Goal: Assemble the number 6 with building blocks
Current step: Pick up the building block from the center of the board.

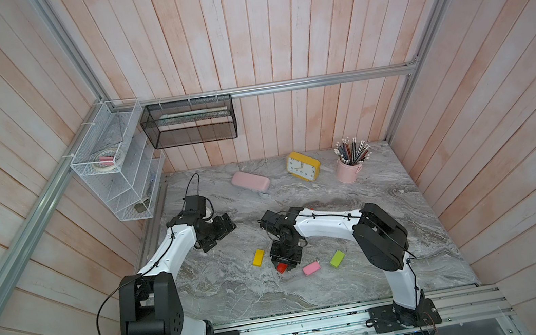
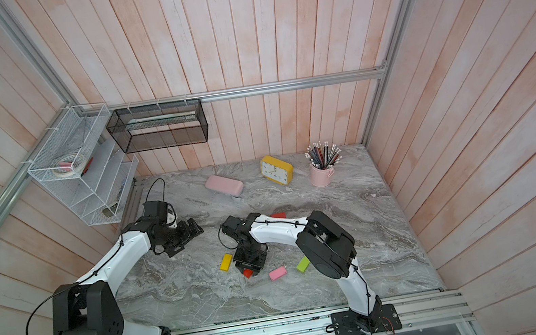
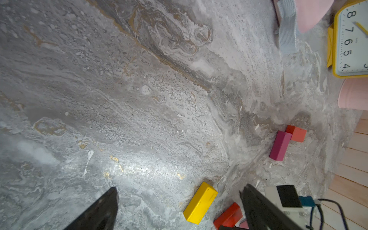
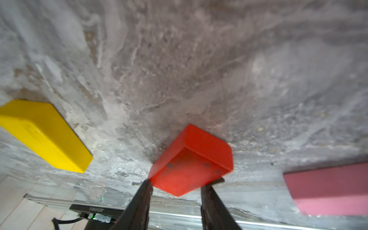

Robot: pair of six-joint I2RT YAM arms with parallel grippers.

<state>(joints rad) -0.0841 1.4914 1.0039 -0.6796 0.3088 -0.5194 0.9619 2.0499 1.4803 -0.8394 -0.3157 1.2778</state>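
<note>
My right gripper [image 4: 177, 184] points down at the table's middle. Both of its fingertips press a red brick [image 4: 191, 159] by its near end, and the brick [image 1: 282, 268] shows just below the gripper [image 1: 284, 262] in both top views. A yellow brick [image 1: 258, 258] lies to its left, and a light pink brick [image 1: 311, 268] and a lime green brick [image 1: 337, 258] to its right. Farther back, a magenta brick [image 3: 280, 145] touches a second red brick [image 3: 297, 133], mostly hidden under my right arm from above. My left gripper [image 3: 180, 196] hovers open and empty at the left [image 1: 223, 226].
At the back stand a pink rounded case [image 1: 250, 181], a yellow clock [image 1: 303, 166] and a pink cup of pencils [image 1: 348, 169]. A white wire shelf [image 1: 112, 161] and a black mesh basket [image 1: 189, 122] hang on the left and back walls.
</note>
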